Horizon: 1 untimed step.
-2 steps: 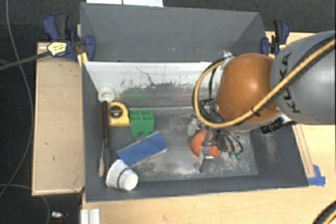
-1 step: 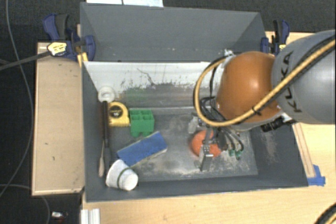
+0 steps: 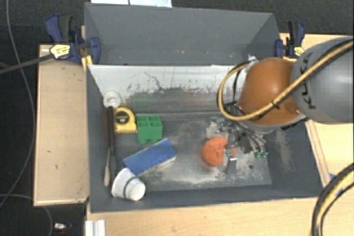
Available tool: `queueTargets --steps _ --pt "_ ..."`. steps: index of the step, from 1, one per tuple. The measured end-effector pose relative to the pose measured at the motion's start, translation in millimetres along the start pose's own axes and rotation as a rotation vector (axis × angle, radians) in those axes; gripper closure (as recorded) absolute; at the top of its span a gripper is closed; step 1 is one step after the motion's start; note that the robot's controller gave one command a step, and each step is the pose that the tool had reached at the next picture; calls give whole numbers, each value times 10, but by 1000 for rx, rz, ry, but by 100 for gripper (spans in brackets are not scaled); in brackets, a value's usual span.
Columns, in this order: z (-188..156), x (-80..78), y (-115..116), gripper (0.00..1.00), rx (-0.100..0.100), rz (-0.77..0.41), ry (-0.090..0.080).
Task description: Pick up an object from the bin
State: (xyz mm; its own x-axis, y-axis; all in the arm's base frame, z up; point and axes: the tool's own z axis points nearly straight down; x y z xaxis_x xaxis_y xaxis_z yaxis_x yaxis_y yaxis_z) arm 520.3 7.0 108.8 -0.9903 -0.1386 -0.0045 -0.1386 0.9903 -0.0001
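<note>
Fingers [image 3: 229, 156] beside one orange ball [image 3: 212, 152], spread unclear, one green block [image 3: 149, 127], one blue block [image 3: 149, 156]

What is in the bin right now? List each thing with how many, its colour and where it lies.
orange ball: one, orange, bin floor right of the middle, beside the gripper
blue block: one, blue, flat oblong lying askew left of the middle
green block: one, green, just behind the blue block
tape measure: one, yellow, left of the green block
white cap: one, white, far left corner
white bottle: one, white, on its side in the near left corner
dark rod: one, dark, along the left wall
bin: one, grey metal
gripper: one, dark, low at the ball's right
arm: one, grey with orange cover, reaching in from the right
</note>
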Motion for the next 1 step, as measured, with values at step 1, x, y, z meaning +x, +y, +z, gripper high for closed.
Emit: queueTargets --steps 1 --pt "10 37 -260 0 -1 243 -4"
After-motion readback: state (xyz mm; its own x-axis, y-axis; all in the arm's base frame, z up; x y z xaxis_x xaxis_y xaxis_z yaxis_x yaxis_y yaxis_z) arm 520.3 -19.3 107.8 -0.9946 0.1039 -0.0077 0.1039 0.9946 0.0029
